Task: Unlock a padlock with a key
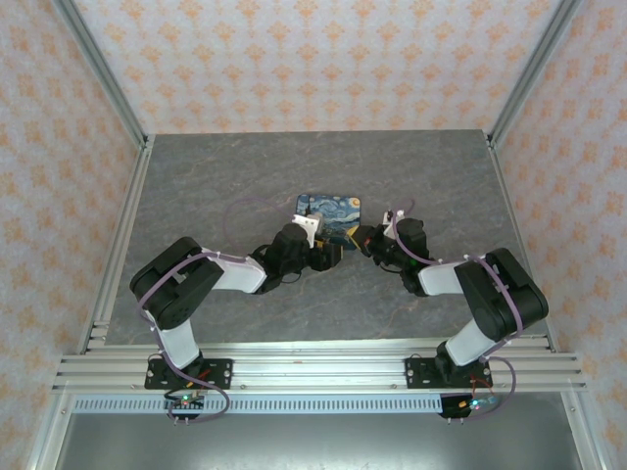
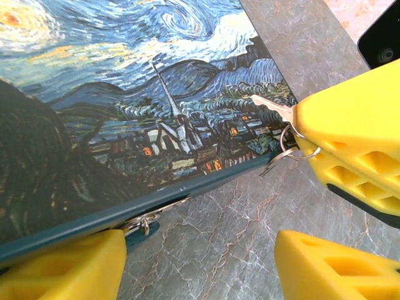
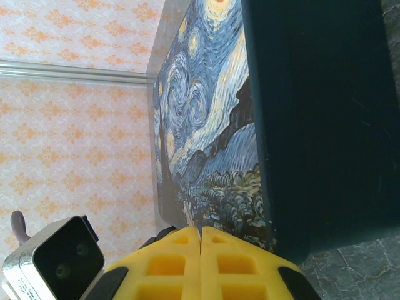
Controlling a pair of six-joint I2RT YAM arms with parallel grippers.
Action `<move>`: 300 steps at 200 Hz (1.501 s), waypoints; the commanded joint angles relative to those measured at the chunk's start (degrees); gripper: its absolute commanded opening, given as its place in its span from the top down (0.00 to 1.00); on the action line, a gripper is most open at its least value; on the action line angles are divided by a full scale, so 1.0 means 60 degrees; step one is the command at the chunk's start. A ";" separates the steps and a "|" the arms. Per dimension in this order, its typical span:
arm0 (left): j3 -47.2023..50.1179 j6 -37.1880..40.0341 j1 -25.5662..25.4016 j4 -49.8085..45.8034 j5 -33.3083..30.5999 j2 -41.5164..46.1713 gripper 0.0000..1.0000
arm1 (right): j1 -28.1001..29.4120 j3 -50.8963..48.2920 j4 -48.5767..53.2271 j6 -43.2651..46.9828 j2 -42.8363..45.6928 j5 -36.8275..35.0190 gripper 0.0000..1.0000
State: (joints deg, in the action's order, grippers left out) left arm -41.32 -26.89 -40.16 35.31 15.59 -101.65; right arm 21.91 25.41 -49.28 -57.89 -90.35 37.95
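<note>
While right fingers (image 2: 350,119) pinch the thin silver key (image 2: 273,107), ring (image 2: 292,154) dangling, left fingers (image 2: 62,269) spread apart.

My left arm (image 1: 191,284) folded up from its base and reached toward two o'clock. My right arm (image 1: 495,294) mirrored it toward ten o'clock, so the two wrists nearly met in the middle. My left gripper (image 2: 200,269) had its yellow fingers (image 2: 62,272) set wide apart, with nothing pinched between them. My right gripper (image 3: 200,259) hung at its ten o'clock, jaws pressed flat together and nipping the key (image 2: 270,106) by its head.
</note>
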 commanded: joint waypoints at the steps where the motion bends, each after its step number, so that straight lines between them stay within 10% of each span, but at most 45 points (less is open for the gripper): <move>1: 0.0085 0.0260 -0.0096 -0.0022 -0.0652 -0.0039 0.36 | -0.0038 0.0174 -0.0209 -0.0035 -0.0072 0.0057 1.00; 163: -0.0843 0.0983 -0.0099 -0.0346 -0.0721 -0.1141 0.36 | -0.0038 0.0304 -0.0298 -0.0051 -0.0343 0.0170 1.00; 300: -0.0623 -0.1240 0.0175 0.1746 0.0428 -0.1200 0.36 | -0.0037 0.0174 -0.0338 -0.0035 -0.0298 0.0162 1.00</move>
State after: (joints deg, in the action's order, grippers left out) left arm -45.17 -31.03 -39.66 38.57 17.23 -108.18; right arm 21.91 26.17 -50.00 -58.08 -91.68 38.61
